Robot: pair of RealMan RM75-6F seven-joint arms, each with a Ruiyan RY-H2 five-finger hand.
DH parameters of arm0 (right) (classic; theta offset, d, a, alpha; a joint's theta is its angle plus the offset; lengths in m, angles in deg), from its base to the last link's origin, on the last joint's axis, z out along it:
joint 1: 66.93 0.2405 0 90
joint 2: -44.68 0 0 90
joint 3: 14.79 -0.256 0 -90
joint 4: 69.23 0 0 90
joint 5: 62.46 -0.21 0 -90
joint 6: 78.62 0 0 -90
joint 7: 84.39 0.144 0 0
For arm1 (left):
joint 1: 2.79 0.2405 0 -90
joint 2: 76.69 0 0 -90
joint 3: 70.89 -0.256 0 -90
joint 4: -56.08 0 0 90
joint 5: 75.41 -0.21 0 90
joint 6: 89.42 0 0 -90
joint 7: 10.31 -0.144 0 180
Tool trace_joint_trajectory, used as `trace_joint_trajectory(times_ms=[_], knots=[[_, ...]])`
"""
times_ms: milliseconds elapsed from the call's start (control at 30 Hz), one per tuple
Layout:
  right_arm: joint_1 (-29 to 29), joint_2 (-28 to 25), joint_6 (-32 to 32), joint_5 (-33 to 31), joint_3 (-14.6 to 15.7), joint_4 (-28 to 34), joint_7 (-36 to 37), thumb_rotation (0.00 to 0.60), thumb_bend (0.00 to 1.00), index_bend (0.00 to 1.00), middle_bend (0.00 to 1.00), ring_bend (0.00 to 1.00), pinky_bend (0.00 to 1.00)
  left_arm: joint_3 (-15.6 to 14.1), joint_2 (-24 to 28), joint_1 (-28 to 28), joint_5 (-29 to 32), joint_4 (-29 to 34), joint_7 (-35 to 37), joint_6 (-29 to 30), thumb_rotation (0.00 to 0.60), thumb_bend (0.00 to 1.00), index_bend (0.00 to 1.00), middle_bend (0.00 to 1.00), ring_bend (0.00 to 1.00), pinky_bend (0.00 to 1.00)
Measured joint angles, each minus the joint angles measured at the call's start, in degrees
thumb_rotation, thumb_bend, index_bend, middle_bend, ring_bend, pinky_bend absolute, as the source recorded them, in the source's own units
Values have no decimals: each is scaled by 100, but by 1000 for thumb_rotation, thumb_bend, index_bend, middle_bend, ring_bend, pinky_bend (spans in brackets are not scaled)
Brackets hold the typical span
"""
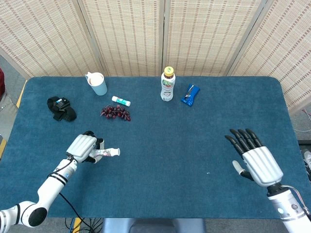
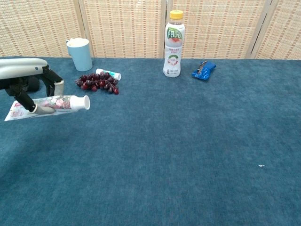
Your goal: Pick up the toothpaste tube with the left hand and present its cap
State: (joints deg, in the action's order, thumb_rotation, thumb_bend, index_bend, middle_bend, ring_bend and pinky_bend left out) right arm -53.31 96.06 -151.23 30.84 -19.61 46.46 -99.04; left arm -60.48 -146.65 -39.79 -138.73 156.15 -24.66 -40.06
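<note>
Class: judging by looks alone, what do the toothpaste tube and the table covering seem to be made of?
Toothpaste tube: probably soft plastic, with glossy printed body, flat crimped tail and hard white cap.
Table covering: looks like short-pile blue carpet or felt, matt and fuzzy.

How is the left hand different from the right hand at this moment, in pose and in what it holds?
The left hand grips the toothpaste tube, its fingers curled around it; the right hand holds nothing. The right hand's fingers are straight and spread, back facing up, while the left hand's are bent. Both have white backs and dark fingers.
</note>
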Motion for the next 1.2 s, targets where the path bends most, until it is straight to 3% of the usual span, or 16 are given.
trace_joint_trajectory(times_ms=[200,500,833,1200], knots=[[721,344,754,39,-223,201,-283,600,351,122,58,0,0,273,362,-380,320,318,307,-431,600,444,545,624,403,151],[1427,1108,1341,-311,-505,262,-973,600,354,145,58,0,0,440,509,-823,881,517,447,-732,600,444,549,631,404,154],[2048,1829,1708,-956,-692,216,-1910,600,352,168,47,0,0,415,537,-1389,1717,581,350,-893,600,447,554,635,407,160],[2755,2529,2037,-1748,-829,-211,-2275,600,352,170,43,0,0,292,535,-1788,2243,694,255,-754,600,448,554,636,408,164]])
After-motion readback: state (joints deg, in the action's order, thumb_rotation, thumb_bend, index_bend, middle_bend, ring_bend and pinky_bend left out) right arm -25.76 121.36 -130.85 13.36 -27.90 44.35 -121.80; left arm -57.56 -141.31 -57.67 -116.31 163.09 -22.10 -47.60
